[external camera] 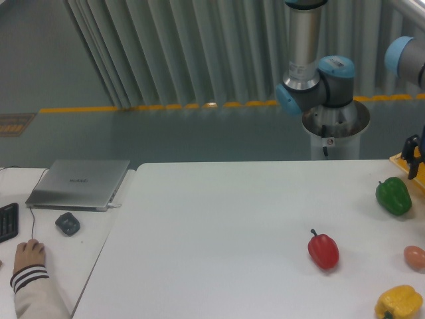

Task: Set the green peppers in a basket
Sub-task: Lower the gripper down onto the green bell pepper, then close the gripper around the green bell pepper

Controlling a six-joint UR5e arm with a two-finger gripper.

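A glossy dark-green pepper (393, 195) lies on the white table near its right edge. Just above and to the right of it, a corner of the yellow-orange basket (404, 161) pokes in at the frame edge. My gripper (414, 158) enters at the right edge, above the basket corner and up-right of the pepper, touching neither. Only one dark finger (412, 147) shows clearly, so its state is unclear. The arm's blue-jointed elbow (317, 86) rises behind the table.
A red pepper (323, 250), a yellow pepper (398, 304) and a small orange round thing (415, 257) lie on the table's right part. At left are a laptop (78, 183), a mouse (67, 223), a keyboard edge and a person's hand (30, 253).
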